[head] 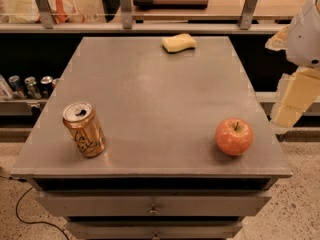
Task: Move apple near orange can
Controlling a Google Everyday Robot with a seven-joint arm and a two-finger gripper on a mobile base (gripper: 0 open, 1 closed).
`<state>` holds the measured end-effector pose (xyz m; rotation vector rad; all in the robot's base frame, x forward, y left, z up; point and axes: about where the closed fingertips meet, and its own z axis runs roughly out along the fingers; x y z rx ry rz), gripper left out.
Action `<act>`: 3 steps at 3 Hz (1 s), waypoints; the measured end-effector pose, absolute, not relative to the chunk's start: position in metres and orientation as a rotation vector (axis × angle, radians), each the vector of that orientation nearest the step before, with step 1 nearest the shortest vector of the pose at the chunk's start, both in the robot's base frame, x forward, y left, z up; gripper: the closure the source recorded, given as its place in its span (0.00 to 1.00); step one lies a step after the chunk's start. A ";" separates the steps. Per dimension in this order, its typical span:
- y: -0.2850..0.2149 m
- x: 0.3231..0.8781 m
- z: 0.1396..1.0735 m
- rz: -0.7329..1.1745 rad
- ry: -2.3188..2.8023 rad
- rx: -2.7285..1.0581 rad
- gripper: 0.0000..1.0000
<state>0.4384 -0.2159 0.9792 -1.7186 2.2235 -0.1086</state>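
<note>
The apple (234, 136), red-orange with a short stem, stands on the grey table top (160, 94) near its front right corner. The orange can (84, 129), copper-orange with dark lettering and a silver top, stands upright near the front left corner. The two are far apart across the table's front. My gripper (294, 103), with pale cream parts under a white arm segment, hangs at the right edge of the view, beyond the table's right side, above and to the right of the apple. It holds nothing that I can see.
A pale yellow sponge (179, 42) lies at the table's back edge. Several small silver cans (27, 86) stand on a lower shelf to the left. A railing with glass panels runs behind the table. Drawers sit under the table top.
</note>
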 end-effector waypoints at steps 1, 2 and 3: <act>-0.216 0.438 0.979 -0.108 2.223 -1.719 0.00; -0.214 0.440 0.978 -0.089 2.214 -1.714 0.00; -0.206 0.443 0.967 -0.008 2.198 -1.701 0.00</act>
